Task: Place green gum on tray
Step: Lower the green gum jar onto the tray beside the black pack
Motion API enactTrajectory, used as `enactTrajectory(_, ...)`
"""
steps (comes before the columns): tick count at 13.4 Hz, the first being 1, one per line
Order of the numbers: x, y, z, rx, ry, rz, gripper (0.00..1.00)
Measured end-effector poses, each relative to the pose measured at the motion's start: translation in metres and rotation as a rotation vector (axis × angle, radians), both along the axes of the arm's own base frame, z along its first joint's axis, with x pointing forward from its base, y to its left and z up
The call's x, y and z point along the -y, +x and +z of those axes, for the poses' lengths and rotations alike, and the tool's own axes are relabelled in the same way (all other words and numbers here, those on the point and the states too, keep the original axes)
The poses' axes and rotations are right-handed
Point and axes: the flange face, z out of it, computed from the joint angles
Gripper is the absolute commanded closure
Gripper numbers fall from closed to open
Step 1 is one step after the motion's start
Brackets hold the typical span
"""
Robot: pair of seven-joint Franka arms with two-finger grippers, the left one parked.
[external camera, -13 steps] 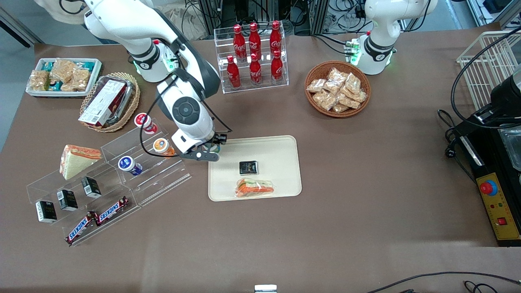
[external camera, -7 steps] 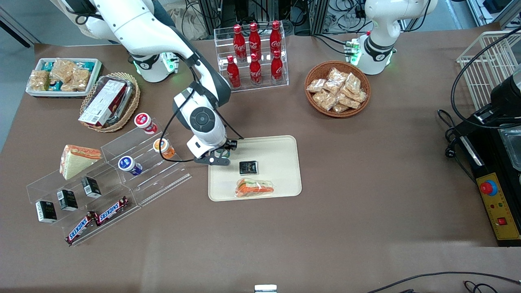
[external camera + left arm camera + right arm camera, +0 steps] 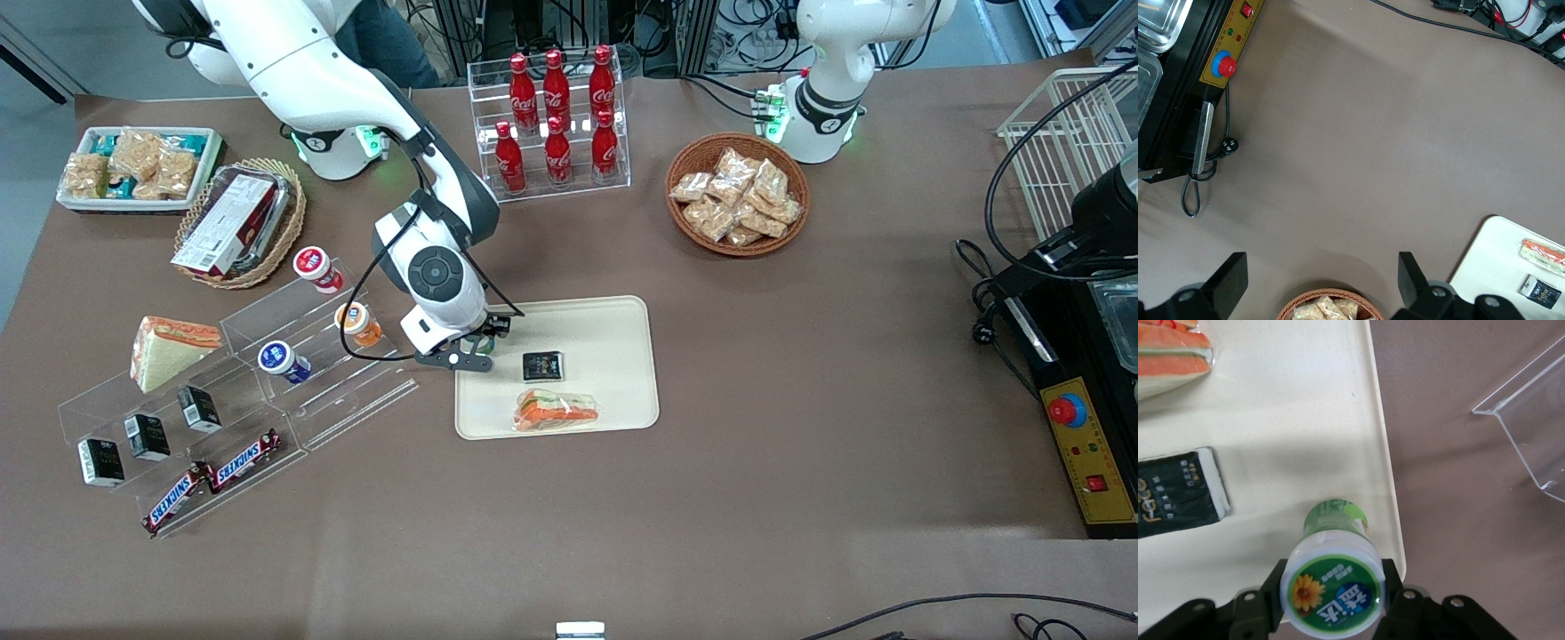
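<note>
The gripper (image 3: 473, 342) hangs over the tray (image 3: 613, 322) at the rim nearest the clear rack (image 3: 338, 356), left of frame centre. Its fingers (image 3: 1395, 587) pinch the gum (image 3: 1331, 587) upright above the tray, beside a black packet (image 3: 1175, 495) and a sandwich (image 3: 557, 411)

Brown table (image 3: 800, 444), grey floor (image 3: 36, 116)

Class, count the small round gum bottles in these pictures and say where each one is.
4. The red, orange and blue bottles lie on the clear stepped display; the green gum is held in the gripper over the tray.
</note>
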Motion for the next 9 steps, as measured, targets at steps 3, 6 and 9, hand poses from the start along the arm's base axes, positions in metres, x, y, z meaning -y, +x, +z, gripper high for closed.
enactTrajectory(3,-0.0001,-0.0012,-0.0059,-0.008,-0.005,0.001,0.09)
enactTrajectory(6,-0.0002,-0.0012,-0.0065,-0.009,-0.006,0.001,0.0)
enactTrajectory(9,-0.0011,-0.0001,-0.0048,-0.005,-0.003,0.003,0.0)
